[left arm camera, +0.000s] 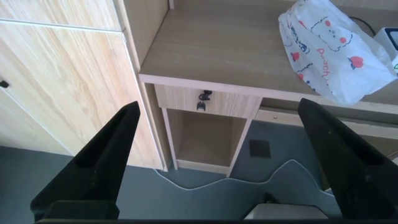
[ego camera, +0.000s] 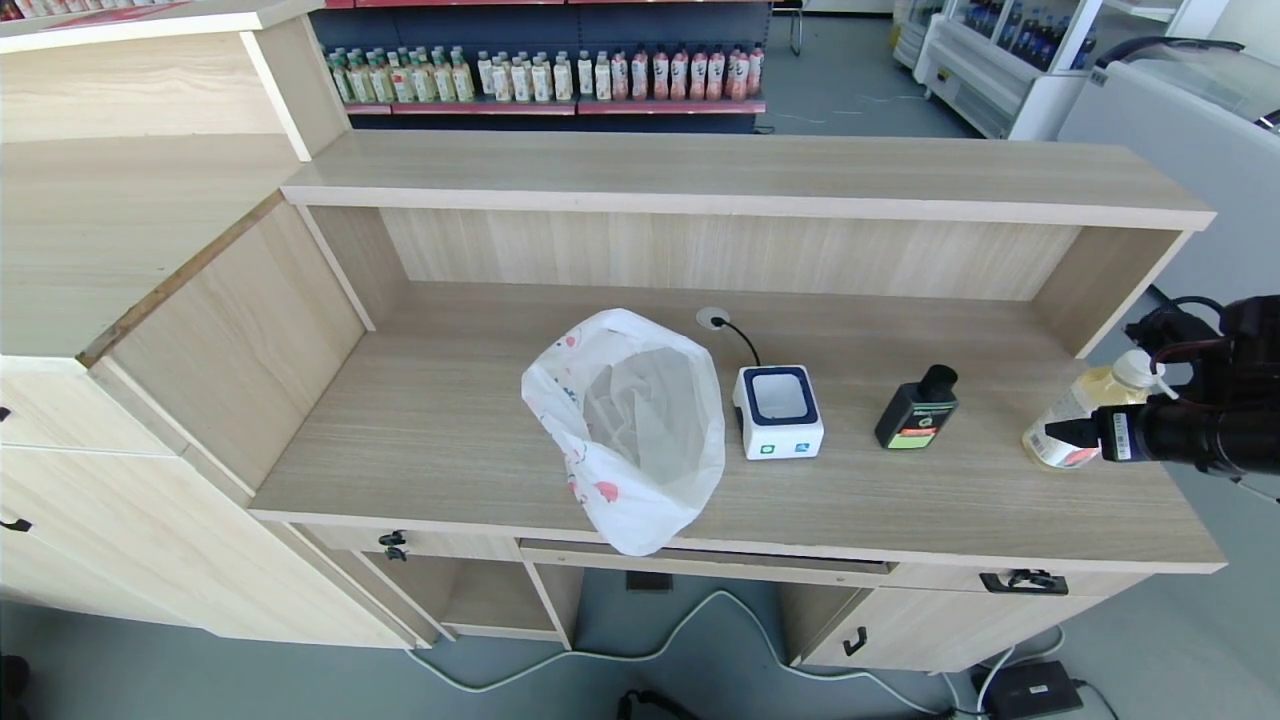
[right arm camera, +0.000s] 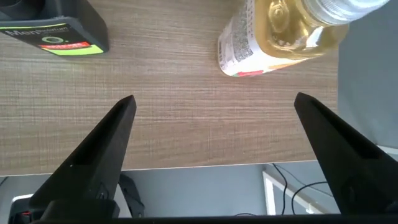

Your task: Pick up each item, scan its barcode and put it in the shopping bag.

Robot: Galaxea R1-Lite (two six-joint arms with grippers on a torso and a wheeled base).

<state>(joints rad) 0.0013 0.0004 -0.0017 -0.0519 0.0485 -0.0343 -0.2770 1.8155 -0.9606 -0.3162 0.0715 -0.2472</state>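
Observation:
A white shopping bag (ego camera: pixel 620 430) stands open on the wooden counter (ego camera: pixel 450 440). Just right of it sits a white barcode scanner (ego camera: pixel 778 410) with a dark window. A dark green bottle (ego camera: pixel 918 410) with a black cap stands farther right. Near the counter's right end is a clear bottle of yellow liquid (ego camera: pixel 1085 405). My right gripper (ego camera: pixel 1075 435) is above the counter near that bottle, open (right arm camera: pixel 214 162), with the yellow bottle (right arm camera: pixel 280 37) and dark bottle (right arm camera: pixel 56 31) beyond its fingertips. My left gripper (left arm camera: pixel 217 162) is open and high before the counter's left front, the bag (left arm camera: pixel 329 50) ahead to its right.
A raised shelf (ego camera: pixel 740 180) runs along the back of the counter, with side walls at both ends. The scanner's cable (ego camera: pixel 740 340) leads to a hole behind it. Drawers (left arm camera: pixel 205 99) and cables lie below the counter edge. Store shelves with drinks stand behind.

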